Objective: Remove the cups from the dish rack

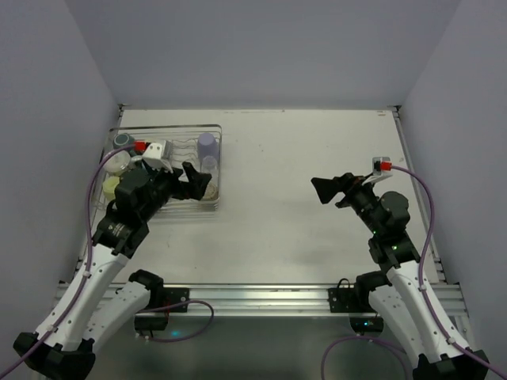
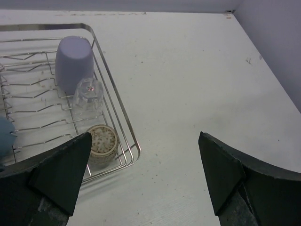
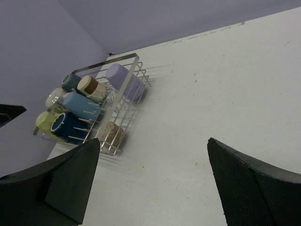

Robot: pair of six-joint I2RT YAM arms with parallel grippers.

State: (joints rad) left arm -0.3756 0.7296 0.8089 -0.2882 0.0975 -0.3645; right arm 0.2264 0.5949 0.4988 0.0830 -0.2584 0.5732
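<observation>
Left gripper [image 1: 198, 180] wide open over near corner of dish rack [image 1: 182, 127], far-left on table [image 1: 301, 158]; cups [image 3: 80, 106] inside. Right gripper [image 1: 326, 190] wide, empty. Risk: finger snags wire, rack drags, lavender cup [image 2: 74, 59] topples

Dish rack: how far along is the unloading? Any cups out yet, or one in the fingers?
Done: nothing that shows. No cup stands on the table, and the dish rack holds the lavender cup, clear glass, tan cup and several more. In hand: none. The left gripper hangs open by the rack's near corner, and the right gripper is open over the table. Left: every cup.
</observation>
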